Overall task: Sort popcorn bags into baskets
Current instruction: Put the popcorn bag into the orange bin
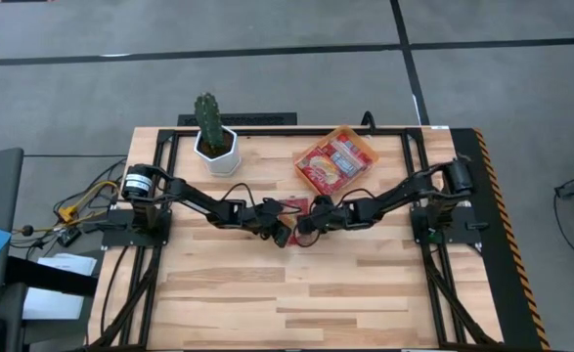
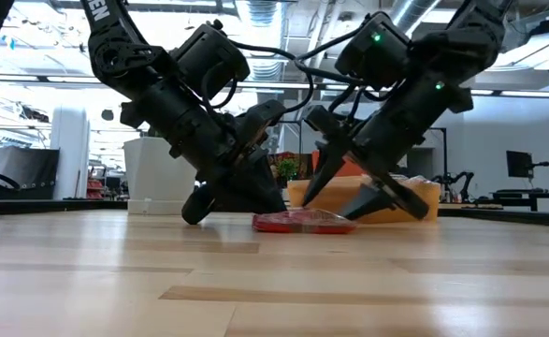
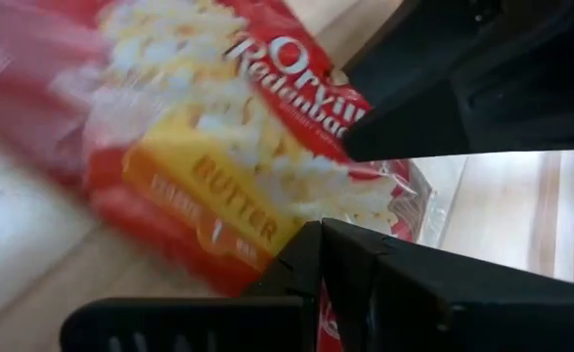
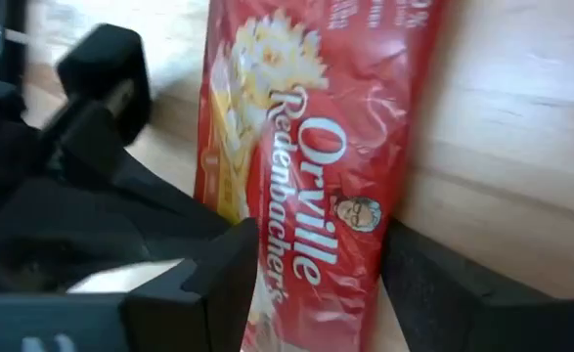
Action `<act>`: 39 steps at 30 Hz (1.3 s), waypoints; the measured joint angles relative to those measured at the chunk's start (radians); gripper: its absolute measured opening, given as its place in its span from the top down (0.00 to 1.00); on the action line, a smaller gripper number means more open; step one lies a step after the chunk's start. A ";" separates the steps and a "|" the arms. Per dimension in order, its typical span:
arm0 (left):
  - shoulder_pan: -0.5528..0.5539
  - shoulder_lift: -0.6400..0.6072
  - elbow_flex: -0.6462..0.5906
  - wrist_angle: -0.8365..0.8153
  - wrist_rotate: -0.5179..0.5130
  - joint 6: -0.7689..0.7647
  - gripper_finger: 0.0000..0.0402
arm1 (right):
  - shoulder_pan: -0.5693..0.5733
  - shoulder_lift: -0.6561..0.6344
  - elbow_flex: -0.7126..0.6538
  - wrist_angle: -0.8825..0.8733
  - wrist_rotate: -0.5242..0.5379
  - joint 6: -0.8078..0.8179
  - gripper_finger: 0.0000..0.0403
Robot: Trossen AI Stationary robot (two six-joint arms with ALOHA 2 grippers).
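One red popcorn bag (image 1: 293,203) with a yellow butter panel lies flat on the table's middle (image 2: 302,222), and it fills both wrist views (image 3: 218,147) (image 4: 316,147). My right gripper (image 1: 304,223) (image 2: 349,201) (image 4: 321,284) slants down onto it and is closing on it. My left gripper (image 1: 281,235) (image 2: 197,213) (image 3: 321,264) is shut and points down at the bag's other end. The orange basket (image 1: 370,152) (image 2: 414,197) stands toward the far right, with several red bags inside. My left gripper has its shut fingers (image 3: 414,293) right over the bag's edge; whether they touch it, I cannot tell. My right gripper straddles the bag across its width, one finger (image 4: 218,284) at each long edge (image 4: 267,244). It comes slanting down from the right. The bag lies on the table between the fingers.
A white pot with a green cactus (image 1: 215,147) (image 2: 152,173) stands near the table's far edge, left of the basket. Both arms meet over the middle, close together. Bare wood runs along the table's near half (image 1: 296,303).
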 joint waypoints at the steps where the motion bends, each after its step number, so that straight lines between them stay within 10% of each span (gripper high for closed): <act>1: 0.000 0.000 0.000 -0.001 0.002 0.004 1.00 | 0.000 0.010 0.001 0.018 0.000 -0.001 0.43; 11: 0.000 0.000 0.000 0.004 0.008 0.024 1.00 | 0.001 0.031 0.002 0.046 -0.021 -0.036 0.94; 28: -0.014 -0.503 -0.010 -0.232 0.108 0.078 1.00 | -0.109 -0.209 -0.003 -0.061 -0.129 -0.255 0.99; 39: -0.041 -0.680 -0.006 -0.366 -0.110 0.119 1.00 | -0.521 -0.524 0.066 -0.432 -0.376 -0.728 0.99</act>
